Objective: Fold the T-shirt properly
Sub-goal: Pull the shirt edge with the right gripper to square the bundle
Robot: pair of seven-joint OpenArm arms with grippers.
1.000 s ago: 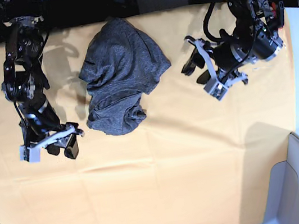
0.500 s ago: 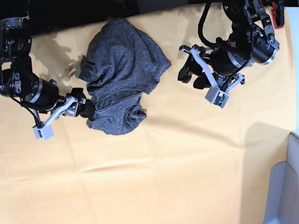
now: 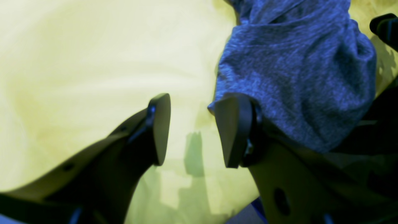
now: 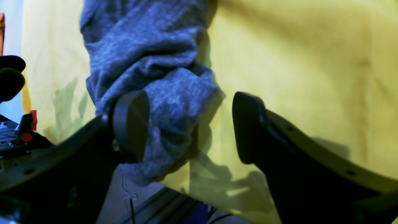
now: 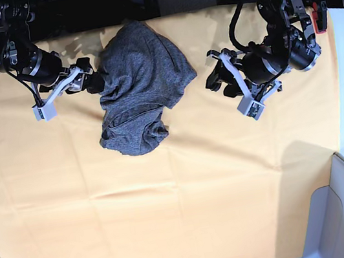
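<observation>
The T-shirt [image 5: 139, 85] is soft, limp, bunched — take an outer edge. Your right gripper [image 5: 64, 87] gapes empty beside it; left gripper [image 5: 231, 87] too.

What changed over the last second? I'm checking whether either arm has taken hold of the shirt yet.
The right gripper swung from the near-left cloth up to the T-shirt's left edge; its jaws stand open, one finger above the fabric, nothing gripped. The left gripper shifted slightly toward the shirt, open and apart from it. The shirt remains crumpled in place on the yellow-orange cloth.
</observation>
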